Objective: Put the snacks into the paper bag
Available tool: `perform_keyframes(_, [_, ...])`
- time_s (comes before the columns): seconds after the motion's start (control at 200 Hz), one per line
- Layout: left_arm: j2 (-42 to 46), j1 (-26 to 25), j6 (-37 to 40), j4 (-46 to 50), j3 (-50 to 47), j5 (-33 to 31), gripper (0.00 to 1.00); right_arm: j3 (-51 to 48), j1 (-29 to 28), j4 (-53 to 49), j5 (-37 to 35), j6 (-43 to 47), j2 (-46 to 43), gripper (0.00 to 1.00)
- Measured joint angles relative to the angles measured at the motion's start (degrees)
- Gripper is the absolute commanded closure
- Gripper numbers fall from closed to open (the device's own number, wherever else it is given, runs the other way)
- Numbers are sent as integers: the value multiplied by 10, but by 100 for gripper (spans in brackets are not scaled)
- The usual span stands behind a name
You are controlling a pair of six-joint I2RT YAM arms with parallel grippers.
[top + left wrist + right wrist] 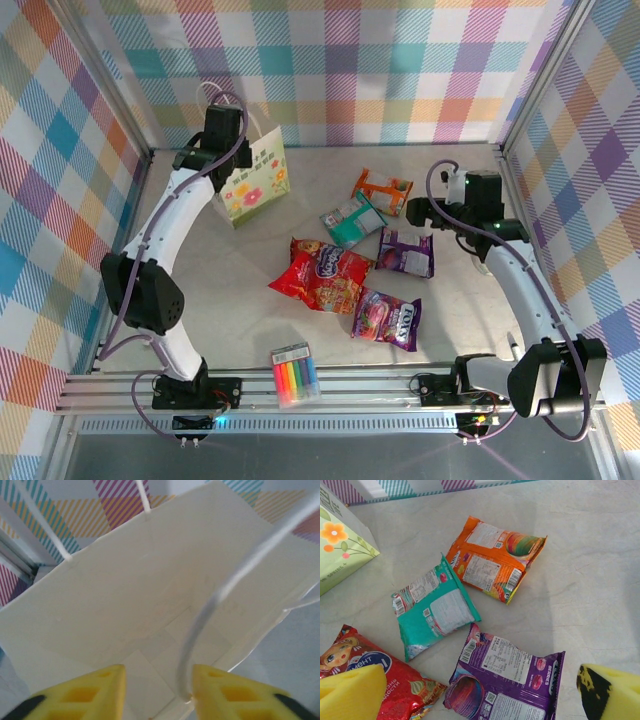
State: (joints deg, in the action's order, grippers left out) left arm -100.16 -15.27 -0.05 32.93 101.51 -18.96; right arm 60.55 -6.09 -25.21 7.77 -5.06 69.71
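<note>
The white paper bag (256, 180) with flower print stands at the back left. My left gripper (227, 158) hangs over its mouth, closing; in the left wrist view (159, 690) I look down into the bag's bare inside (140, 595), and a twisted handle (216, 597) curves beside the right finger (225, 695). Five packets lie flat on the table: orange (382, 187), teal-and-white (352, 220), purple (405, 252), large red (322, 275), second purple (388, 320). My right gripper (415, 211) hovers open above the purple packet (510, 680), beside the teal (435, 607), orange (492, 560) and red (375, 675) packets.
A clear pack of rainbow markers (295, 376) lies near the front rail. Checked walls close in the back and both sides. The bag's printed corner (340, 540) shows at the left of the right wrist view. Bare tabletop (240, 280) lies between bag and packets.
</note>
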Motion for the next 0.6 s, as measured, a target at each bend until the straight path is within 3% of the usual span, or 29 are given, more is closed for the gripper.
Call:
perform_keyframes(0.23, [0,0,-4,-1,0,0,100,0,-4,-3,-1,0,0,3])
perform_keyframes(0.6, [74,-1,-21,0,-61,3,100,-1,-7,-6,-1,-1,-3,3])
